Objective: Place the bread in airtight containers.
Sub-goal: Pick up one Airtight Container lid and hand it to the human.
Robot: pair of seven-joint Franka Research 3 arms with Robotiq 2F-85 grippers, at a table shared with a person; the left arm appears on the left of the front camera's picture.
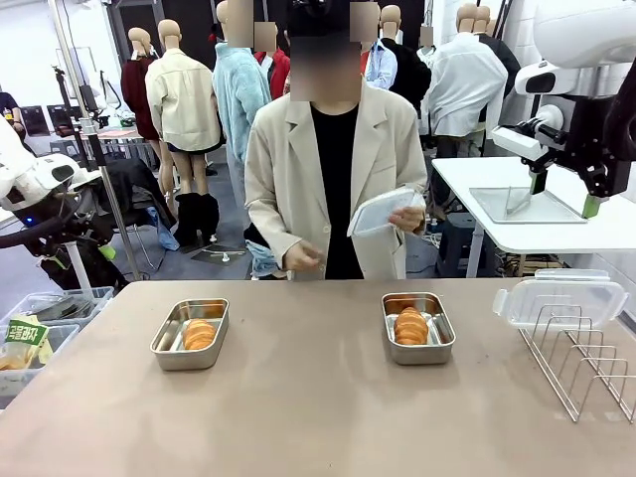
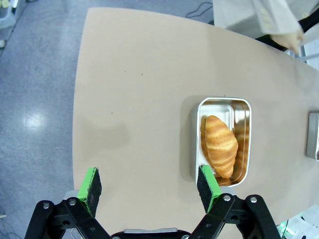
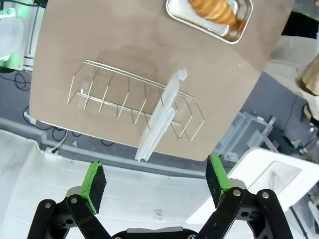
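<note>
Each roll [image 1: 410, 326] lies lengthwise in its tin [image 1: 421, 355] — pointing at the person [image 1: 333, 169].

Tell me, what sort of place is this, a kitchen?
Likely a robotics test lab, not a kitchen: a white robot arm stands by a plain table where rolls sit in steel tins, with plastic storage bins beside it.
</note>
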